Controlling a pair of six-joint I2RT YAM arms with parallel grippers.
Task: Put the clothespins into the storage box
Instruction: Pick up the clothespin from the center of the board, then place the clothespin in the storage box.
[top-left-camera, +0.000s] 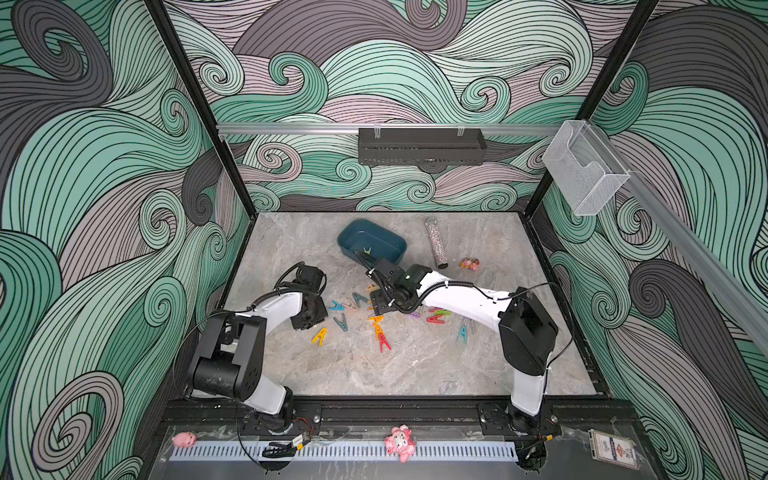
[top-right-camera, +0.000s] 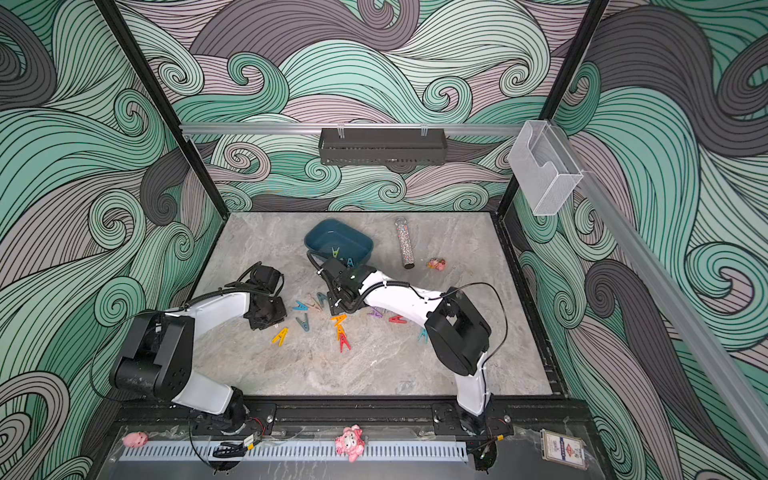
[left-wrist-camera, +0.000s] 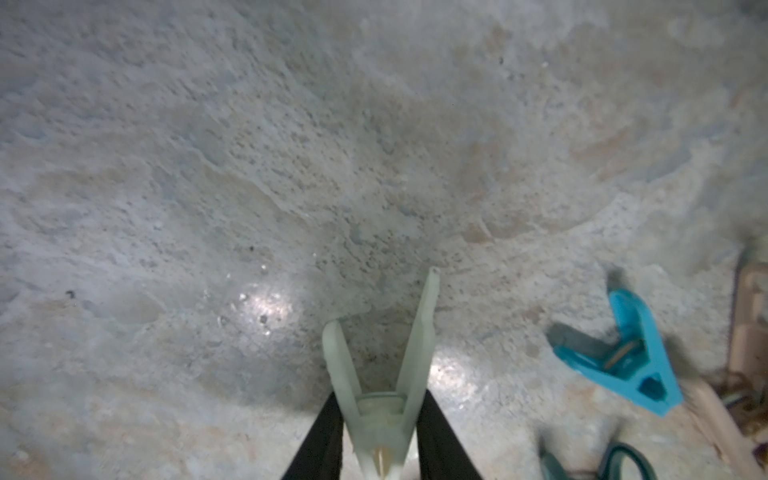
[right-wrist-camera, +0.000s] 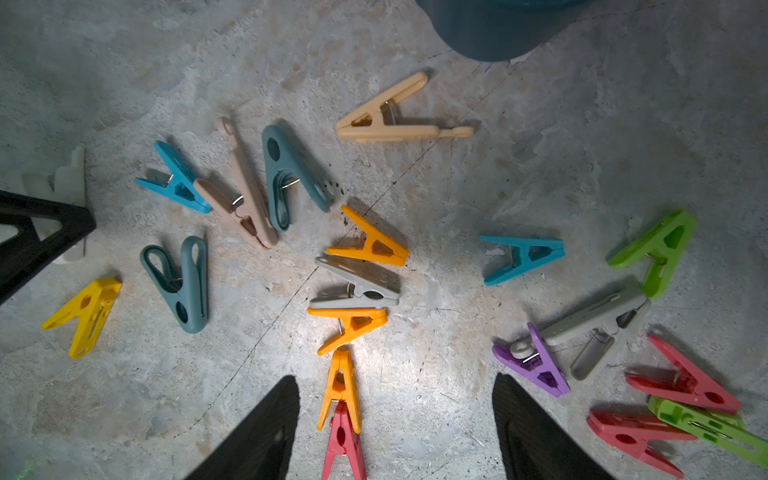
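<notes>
Grey marbled stone surface (top-left-camera: 415, 365), boxed in by walls printed with teal and grey wave swirls. A black perforated tray (top-left-camera: 422, 146) hangs on the back wall. A clear holder (top-left-camera: 586, 170) is on the right-hand rail.

The left arm (top-left-camera: 274, 307) is bent in over the near-left part of the surface, wrist pointing down. The left jaws are drawn in narrow on a pale clothespin (left-wrist-camera: 380, 374), one black finger against each side and the pin's legs splayed forward. Can't tell whether the pin is clear of the stone. A blue clothespin (left-wrist-camera: 623, 353) lies flat just beside it.

Loose pins are scattered mid-surface between the arms:
- a yellow clothespin (top-left-camera: 319, 336)
- a dark teal clothespin (top-left-camera: 340, 322)
- an orange clothespin (right-wrist-camera: 340, 386) and a red clothespin (right-wrist-camera: 343, 440), lying end to end

The right jaws hang above those last two, spread wide and holding nothing. In the right wrist view both pins lie between the two fingers. Further right, close together, are a purple clothespin (right-wrist-camera: 536, 365), a grey clothespin (right-wrist-camera: 598, 328) and a green clothespin (right-wrist-camera: 660, 249).

The storage box (top-left-camera: 353, 232) sits at back centre, just beyond the right wrist. A yellow-green clothespin (top-right-camera: 335, 251) is inside. To the right of the box lies a glittery tube (top-left-camera: 436, 243), then a small pink toy (top-left-camera: 469, 263).
</notes>
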